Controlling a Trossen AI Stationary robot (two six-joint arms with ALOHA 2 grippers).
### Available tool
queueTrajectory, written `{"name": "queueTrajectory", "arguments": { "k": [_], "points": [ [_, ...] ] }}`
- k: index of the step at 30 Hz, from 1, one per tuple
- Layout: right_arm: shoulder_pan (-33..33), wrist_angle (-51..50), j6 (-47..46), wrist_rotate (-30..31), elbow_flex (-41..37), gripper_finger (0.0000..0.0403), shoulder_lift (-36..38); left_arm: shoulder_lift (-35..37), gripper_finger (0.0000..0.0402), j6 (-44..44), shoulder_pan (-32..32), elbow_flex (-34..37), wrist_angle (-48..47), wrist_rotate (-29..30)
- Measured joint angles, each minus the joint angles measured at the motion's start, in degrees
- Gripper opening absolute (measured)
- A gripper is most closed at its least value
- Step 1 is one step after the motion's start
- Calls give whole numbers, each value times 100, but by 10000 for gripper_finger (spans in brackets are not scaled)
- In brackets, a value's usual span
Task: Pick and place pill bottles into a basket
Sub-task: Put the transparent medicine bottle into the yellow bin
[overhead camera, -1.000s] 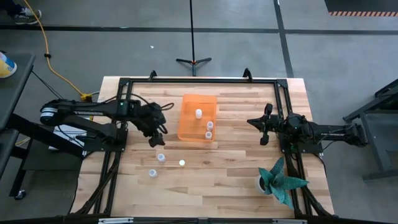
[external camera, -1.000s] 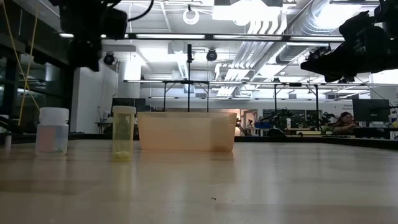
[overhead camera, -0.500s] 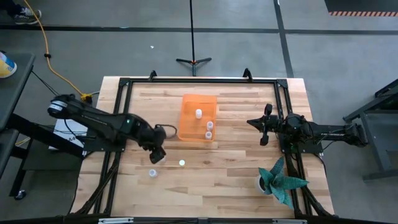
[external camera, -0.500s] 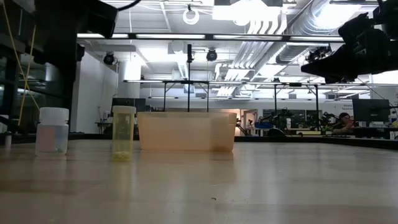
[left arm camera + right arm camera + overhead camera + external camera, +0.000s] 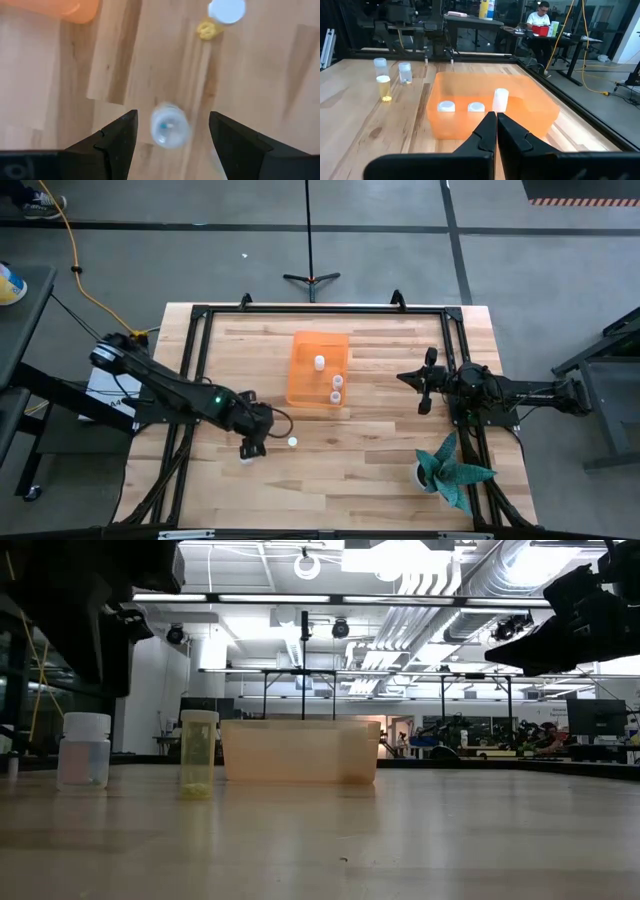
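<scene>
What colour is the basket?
Orange, see-through plastic basket; the right wrist view shows it best.

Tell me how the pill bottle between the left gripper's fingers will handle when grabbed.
The pill bottle stands upright, small and narrow, so a brushing finger would likely tip it. Being round, it would probably roll once down. It looks nearly empty, so likely light. The left gripper is open around it; the right gripper waits beside the basket.

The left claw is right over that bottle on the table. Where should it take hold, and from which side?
Straight down from above, closing on the round sides just under the cap. The pill bottle stands upright on the table, centred between the open left claw fingers. The yellowish bottle stands apart, so both fingers should have room.
</scene>
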State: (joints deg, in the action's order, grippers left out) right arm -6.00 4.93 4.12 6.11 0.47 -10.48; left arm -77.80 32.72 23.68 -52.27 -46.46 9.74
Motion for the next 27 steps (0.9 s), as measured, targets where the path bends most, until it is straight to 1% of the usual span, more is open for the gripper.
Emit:
{"name": "queueTrajectory", "arguments": {
  "k": [6,12,18,27],
  "points": [
    [1,-23,-2,-2,0,3,-2,-203,278,73,1,0,6,39],
    [0,-134,-6,-2,0,1,-2,-311,278,97,1,2,11,-171],
    [0,-169,-14,-2,0,7,-2,-485,278,97,1,5,17,-169],
    [1,-174,-15,-2,0,1,-2,-768,278,99,-2,39,14,-169]
  ]
}}
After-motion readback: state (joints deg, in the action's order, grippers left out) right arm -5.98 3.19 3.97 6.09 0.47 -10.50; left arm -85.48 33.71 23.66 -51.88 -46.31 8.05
